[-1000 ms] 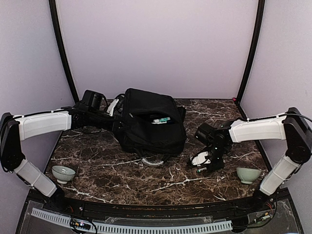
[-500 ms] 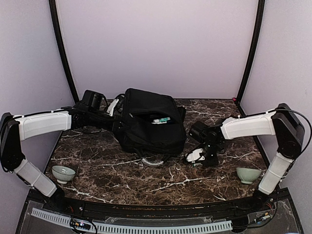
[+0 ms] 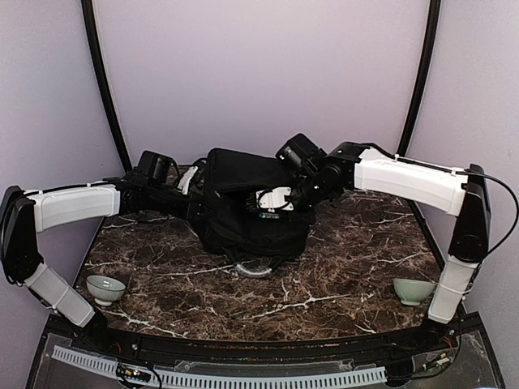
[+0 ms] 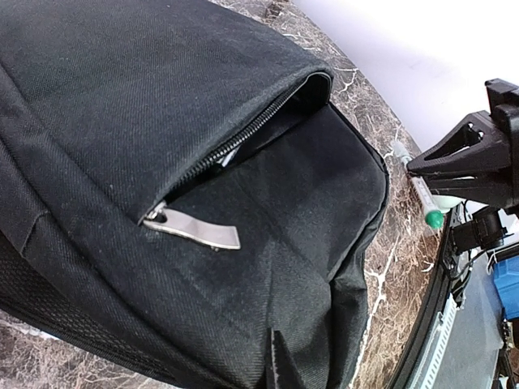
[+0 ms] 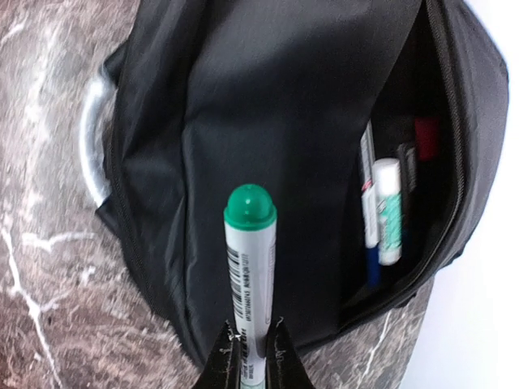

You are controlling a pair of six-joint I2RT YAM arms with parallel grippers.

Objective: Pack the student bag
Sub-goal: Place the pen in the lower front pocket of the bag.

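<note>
Shadowing half-seen pens [image 5: 388,212], the student bag [image 5: 243,97] gapes.

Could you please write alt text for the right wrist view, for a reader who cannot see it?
The right tool grips a white marker with a green cap over the black student bag. The bag's pocket gapes open at right, showing pens and a white stick inside. Its grey handle loop lies on the marbled table at left.
</note>
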